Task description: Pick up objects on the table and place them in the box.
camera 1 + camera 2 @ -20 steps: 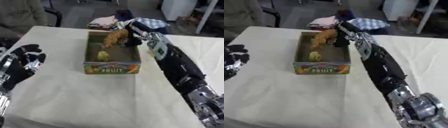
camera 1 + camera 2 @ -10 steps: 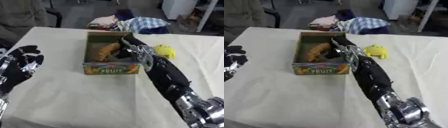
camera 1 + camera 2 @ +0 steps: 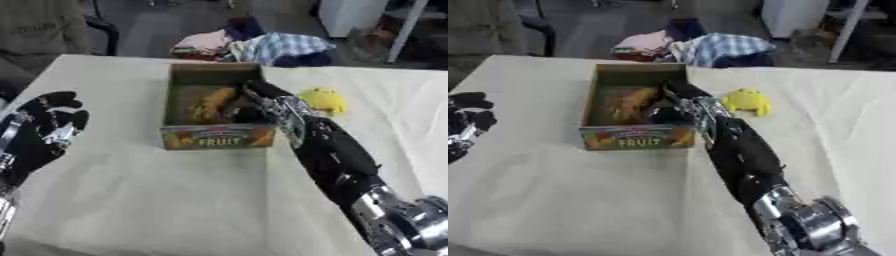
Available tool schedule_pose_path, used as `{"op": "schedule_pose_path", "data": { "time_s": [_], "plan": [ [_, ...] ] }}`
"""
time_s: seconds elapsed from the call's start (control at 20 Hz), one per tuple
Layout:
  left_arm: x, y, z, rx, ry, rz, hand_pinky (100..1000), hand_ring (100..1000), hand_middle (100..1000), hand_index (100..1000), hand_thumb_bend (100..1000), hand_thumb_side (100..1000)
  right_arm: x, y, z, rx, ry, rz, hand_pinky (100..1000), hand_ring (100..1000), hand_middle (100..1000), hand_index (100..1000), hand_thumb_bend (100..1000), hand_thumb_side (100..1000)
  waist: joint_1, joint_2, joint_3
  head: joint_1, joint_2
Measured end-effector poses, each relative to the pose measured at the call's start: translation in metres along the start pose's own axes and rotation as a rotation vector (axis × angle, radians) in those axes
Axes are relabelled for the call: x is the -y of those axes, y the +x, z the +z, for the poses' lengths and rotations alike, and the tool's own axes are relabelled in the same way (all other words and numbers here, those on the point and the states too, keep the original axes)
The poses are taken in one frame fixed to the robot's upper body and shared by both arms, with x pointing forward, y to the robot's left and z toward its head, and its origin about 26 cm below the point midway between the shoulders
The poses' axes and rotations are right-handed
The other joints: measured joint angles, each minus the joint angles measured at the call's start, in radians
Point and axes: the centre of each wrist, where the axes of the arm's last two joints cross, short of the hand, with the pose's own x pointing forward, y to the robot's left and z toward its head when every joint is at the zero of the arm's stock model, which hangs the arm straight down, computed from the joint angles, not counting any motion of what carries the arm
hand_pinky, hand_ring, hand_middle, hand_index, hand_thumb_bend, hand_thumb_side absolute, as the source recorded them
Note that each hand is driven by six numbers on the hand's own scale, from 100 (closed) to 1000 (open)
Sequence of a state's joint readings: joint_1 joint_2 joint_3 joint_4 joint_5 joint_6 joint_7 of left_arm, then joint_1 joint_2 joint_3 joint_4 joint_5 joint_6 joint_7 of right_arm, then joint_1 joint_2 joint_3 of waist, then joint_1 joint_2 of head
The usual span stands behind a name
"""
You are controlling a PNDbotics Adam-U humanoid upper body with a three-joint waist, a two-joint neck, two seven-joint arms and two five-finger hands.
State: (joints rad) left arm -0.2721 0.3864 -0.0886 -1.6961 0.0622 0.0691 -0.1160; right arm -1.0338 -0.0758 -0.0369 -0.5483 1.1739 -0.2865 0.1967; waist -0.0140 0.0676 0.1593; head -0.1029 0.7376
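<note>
A cardboard box (image 3: pixel 217 137) marked FRUIT stands in the middle of the white table (image 3: pixel 175 200). An orange toy and a small yellow one lie inside it. My right hand (image 3: pixel 267 100) reaches over the box's right wall, its dark fingers relaxed just to the right of the orange toy and holding nothing that I can see. A yellow soft object (image 3: pixel 324 100) lies on the table to the right of the box, close behind my right forearm. My left hand (image 3: pixel 44 125) is held open at the left edge, fingers up.
A heap of clothes (image 3: pixel 254 45) lies beyond the table's far edge, behind the box. A dark chair (image 3: pixel 101 30) stands at the upper left and a white post (image 3: pixel 402 25) at the upper right.
My right hand has come down from above the box with the orange toy, and the toy now lies in the box. My right arm has moved, bringing the yellow object into view.
</note>
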Motion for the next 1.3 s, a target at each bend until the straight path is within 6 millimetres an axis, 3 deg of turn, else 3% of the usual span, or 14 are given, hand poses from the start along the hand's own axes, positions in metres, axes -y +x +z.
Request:
{"op": "schedule_pose_path", "data": {
  "time_s": [0.5, 0.8, 1.1, 1.15, 1.3],
  "plan": [
    [0.0, -0.002, 0.002, -0.005, -0.009, 0.001, 777, 655, 700, 815, 338, 407, 0.049, -0.01, 0.01, 0.047, -0.063, 0.049, 815, 862, 875, 960, 399, 681, -0.011, 0.0, -0.013, 0.01, -0.003],
    [0.0, -0.003, 0.003, -0.009, -0.009, 0.0, 779, 656, 701, 814, 328, 414, 0.07, -0.04, 0.028, -0.042, -0.155, 0.007, 803, 852, 862, 953, 359, 664, -0.015, 0.0, -0.025, 0.021, -0.009],
    [-0.001, -0.005, 0.005, -0.016, -0.006, 0.001, 781, 657, 702, 814, 325, 413, 0.067, -0.081, 0.05, -0.223, -0.211, -0.09, 793, 845, 853, 946, 331, 674, -0.016, 0.0, -0.033, 0.026, -0.01],
    [-0.001, -0.005, 0.005, -0.016, -0.006, 0.0, 781, 658, 704, 814, 325, 414, 0.065, -0.087, 0.054, -0.249, -0.217, -0.106, 792, 844, 851, 944, 293, 646, -0.016, 0.0, -0.035, 0.026, -0.01],
    [-0.002, -0.005, 0.005, -0.017, -0.004, -0.003, 783, 659, 705, 815, 323, 413, 0.054, -0.103, 0.063, -0.327, -0.219, -0.151, 792, 845, 852, 944, 327, 700, -0.012, 0.0, -0.038, 0.03, -0.01]
  ]
}}
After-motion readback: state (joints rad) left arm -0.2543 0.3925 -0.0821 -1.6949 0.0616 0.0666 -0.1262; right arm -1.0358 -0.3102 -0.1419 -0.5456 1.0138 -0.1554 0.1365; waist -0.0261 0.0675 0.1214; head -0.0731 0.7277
